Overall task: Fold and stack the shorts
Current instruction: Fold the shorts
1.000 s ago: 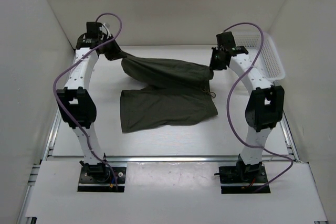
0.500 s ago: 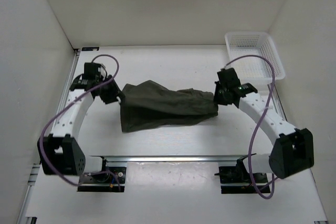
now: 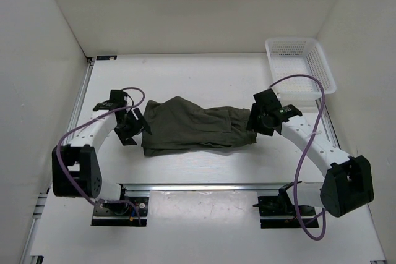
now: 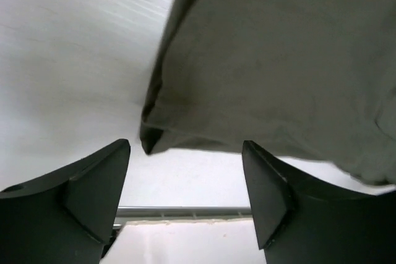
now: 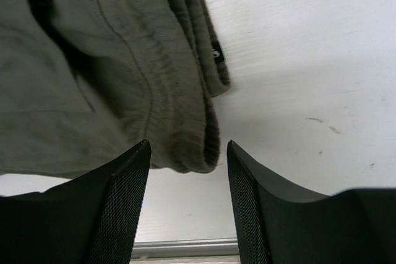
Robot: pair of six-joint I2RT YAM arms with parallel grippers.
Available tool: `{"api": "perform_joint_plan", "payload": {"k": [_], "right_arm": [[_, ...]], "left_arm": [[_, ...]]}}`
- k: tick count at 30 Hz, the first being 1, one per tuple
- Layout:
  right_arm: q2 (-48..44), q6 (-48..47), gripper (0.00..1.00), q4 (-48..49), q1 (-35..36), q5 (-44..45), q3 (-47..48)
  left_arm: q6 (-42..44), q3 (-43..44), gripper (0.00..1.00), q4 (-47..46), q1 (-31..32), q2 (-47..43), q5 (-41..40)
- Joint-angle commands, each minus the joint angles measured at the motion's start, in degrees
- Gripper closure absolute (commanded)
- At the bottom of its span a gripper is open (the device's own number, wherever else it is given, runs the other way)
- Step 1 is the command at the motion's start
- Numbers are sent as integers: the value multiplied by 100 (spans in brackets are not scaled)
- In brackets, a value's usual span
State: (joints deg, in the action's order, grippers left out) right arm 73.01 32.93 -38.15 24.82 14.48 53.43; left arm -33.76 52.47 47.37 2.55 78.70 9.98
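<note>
The left gripper (image 3: 135, 129) and right gripper (image 3: 253, 122) are open and empty, with one end of the folded shorts (image 3: 195, 129) just in front of each. The fold looks done, so no hold is needed.

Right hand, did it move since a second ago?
Yes. The right hand has come toward the table's near edge, farther from the basket. It now sits open at the end of the shorts.
</note>
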Motion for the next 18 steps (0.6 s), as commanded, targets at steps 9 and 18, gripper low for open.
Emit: {"api": "perform_joint_plan", "payload": {"k": [9, 18], "right_arm": [[248, 706, 34, -26, -319, -999, 27], [504, 1215, 36, -87, -600, -1123, -254]], "left_arm": [[-271, 105, 16, -352, 211, 1323, -250], [-324, 475, 90, -404, 396, 1737, -312]]}}
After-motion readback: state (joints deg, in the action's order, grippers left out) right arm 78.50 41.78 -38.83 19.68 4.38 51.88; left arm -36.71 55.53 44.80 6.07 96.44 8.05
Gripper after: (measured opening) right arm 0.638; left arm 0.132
